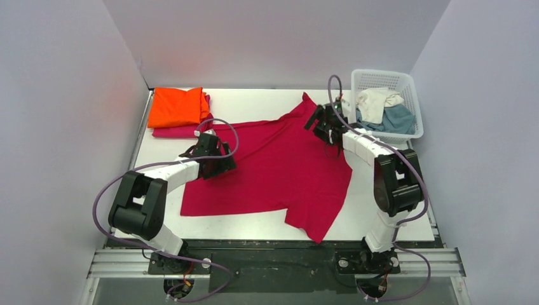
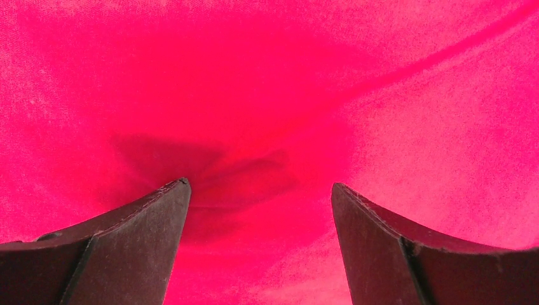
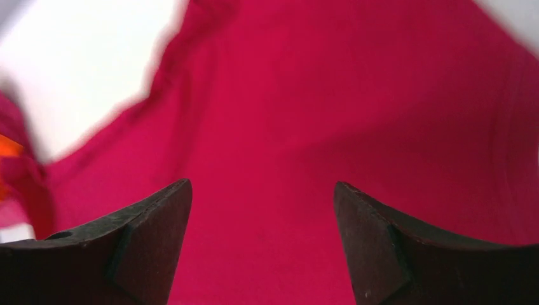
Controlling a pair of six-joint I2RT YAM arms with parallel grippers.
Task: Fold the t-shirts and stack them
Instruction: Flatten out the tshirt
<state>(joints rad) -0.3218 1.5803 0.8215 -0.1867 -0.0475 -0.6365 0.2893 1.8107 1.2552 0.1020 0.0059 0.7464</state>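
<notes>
Shirt: crimson t-shirt [image 1: 279, 171] spread for folding.
My left gripper [image 2: 260, 184]: released, low over its left side, to pinch.
My right gripper [image 3: 262, 183]: released above its far corner.

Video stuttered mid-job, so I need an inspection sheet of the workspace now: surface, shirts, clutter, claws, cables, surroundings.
Surface: white table, largely under cloth.
Job's things: crimson shirt spread at centre; orange shirt folded atop magenta shirt, far left; cream shirt and teal shirt bunched in basket, far right.
Clutter: nothing seen.
Grippers: left claw open over crimson shirt; right claw open over it too.
Cables: purple cables loop along both arms.
Surroundings: plain pale walls on three sides.
</notes>
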